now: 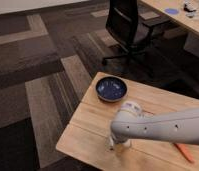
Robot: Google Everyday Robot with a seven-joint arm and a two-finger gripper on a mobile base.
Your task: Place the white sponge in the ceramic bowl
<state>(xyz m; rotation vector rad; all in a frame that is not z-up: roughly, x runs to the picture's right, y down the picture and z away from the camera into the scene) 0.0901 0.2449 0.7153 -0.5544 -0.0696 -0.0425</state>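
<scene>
The ceramic bowl (111, 89), dark blue and glossy, stands empty near the far left corner of the wooden table (88, 130). My white arm reaches in from the right and bends down just in front of the bowl. The gripper (119, 144) hangs low over the table near its front edge, about a bowl's width nearer than the bowl. A small pale shape shows right at the gripper, and I cannot tell whether it is the white sponge. No white sponge shows anywhere else on the table; the arm hides the wood behind it.
An orange stick (183, 152) lies on the table to the right of the gripper. A black office chair (125, 25) stands on the striped carpet beyond the table. A second desk (180, 17) runs along the top right.
</scene>
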